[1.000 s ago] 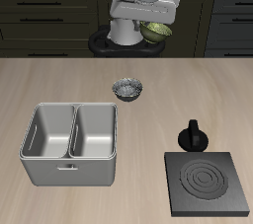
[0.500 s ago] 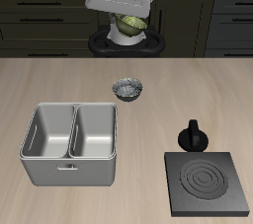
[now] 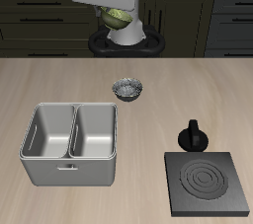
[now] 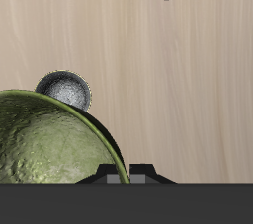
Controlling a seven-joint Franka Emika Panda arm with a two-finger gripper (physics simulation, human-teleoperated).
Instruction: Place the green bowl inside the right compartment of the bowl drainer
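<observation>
My gripper [image 3: 111, 7] hangs high above the table's back edge, shut on the rim of the green bowl [image 3: 117, 16], which is tilted in the air. The wrist view shows the green bowl [image 4: 44, 144] close up, with its mottled inside and its rim caught at my gripper [image 4: 119, 172]. The bowl drainer [image 3: 67, 169] stands on the table nearer the front edge, well below and forward of the gripper. Its two wells hold nothing. The right compartment [image 3: 96, 131] is the well nearer the small grey bowl.
A small grey-silver bowl [image 3: 128, 90] sits on the table behind the drainer, also seen as the grey bowl [image 4: 66, 88] from the wrist. A black stove plate [image 3: 208, 183] lies near the front edge, with its round black knob [image 3: 193, 135] behind it. Dark cabinets line the back.
The gripper has carried the green bowl sideways and slightly higher, from above the grey bowl's side toward the drainer's side. Nothing on the table has moved.
</observation>
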